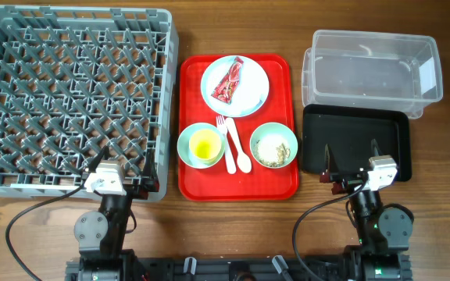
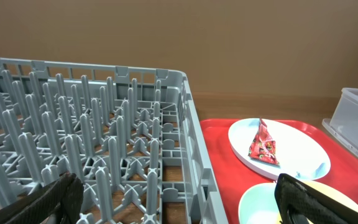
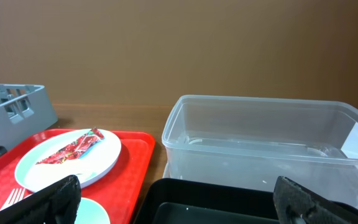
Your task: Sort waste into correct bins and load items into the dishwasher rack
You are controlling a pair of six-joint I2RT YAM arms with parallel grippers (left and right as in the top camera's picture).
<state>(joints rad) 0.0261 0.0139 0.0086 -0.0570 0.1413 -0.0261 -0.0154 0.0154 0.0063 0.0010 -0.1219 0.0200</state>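
Observation:
A red tray (image 1: 194, 183) holds a pale-blue plate (image 1: 253, 95) with a red snack wrapper (image 1: 230, 80) on it. In front are a bowl (image 1: 187, 144) with a yellow cup (image 1: 205, 146) in it, a bowl (image 1: 286, 134) with rice-like crumbs (image 1: 273, 151), and a white fork (image 1: 225, 143) and spoon (image 1: 238, 147). The grey dishwasher rack (image 1: 69, 97) is at left. The clear tub (image 1: 373, 69) and black tray (image 1: 356, 140) are at right. My left gripper (image 1: 125, 168) is open over the rack's near right corner. My right gripper (image 1: 351, 161) is open over the black tray. No tissue shows.
The wooden table (image 1: 444, 203) shows around everything. The rack's right wall (image 2: 191, 143) stands close to the red tray (image 2: 225, 162). The clear tub (image 3: 260, 140) stands right behind the black tray (image 3: 166, 193).

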